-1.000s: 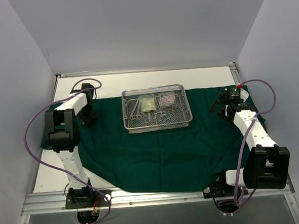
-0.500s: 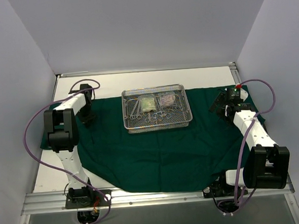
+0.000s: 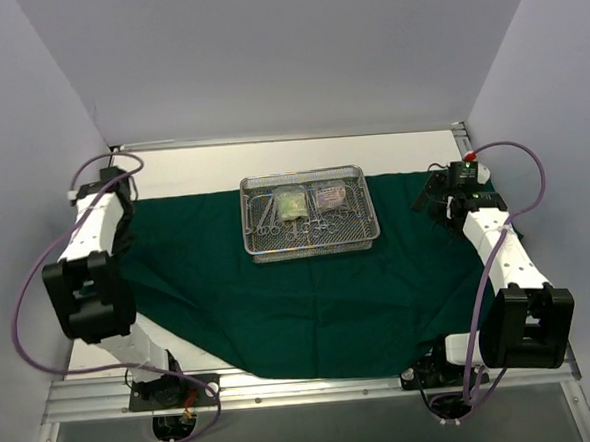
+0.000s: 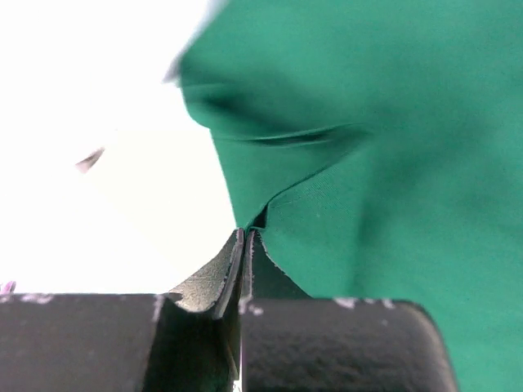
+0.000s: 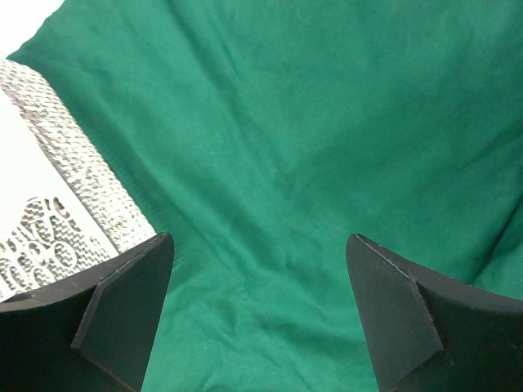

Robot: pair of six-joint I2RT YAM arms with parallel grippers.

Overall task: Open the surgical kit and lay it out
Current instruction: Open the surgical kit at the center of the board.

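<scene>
The surgical kit lies unwrapped. Its dark green cloth (image 3: 310, 300) is spread over the table, and the silver wire-mesh tray (image 3: 315, 248) stands on its far middle. Small steel clamps (image 3: 268, 215) and two clear pouches (image 3: 292, 203) lie in the tray. At the far left, my left gripper (image 3: 122, 214) is shut on the cloth's left edge. In the left wrist view the gripper (image 4: 247, 233) pinches a fold of cloth (image 4: 368, 163) at its tips. My right gripper (image 3: 434, 198) hovers open over the cloth's right side. The right wrist view shows this gripper (image 5: 260, 238) holding nothing, with cloth (image 5: 286, 122) below and the tray's wall (image 5: 82, 180) to the left.
Bare white tabletop (image 3: 271, 157) shows behind the cloth and at the far left. Grey walls close in the table on three sides. A metal rail (image 3: 305, 386) runs along the near edge by the arm bases. The cloth's near edge hangs close to that rail.
My left gripper has shut on the cloth's left edge. The left arm has swung out to the left, drawing that side of the cloth outward. The right arm shifted only slightly.
</scene>
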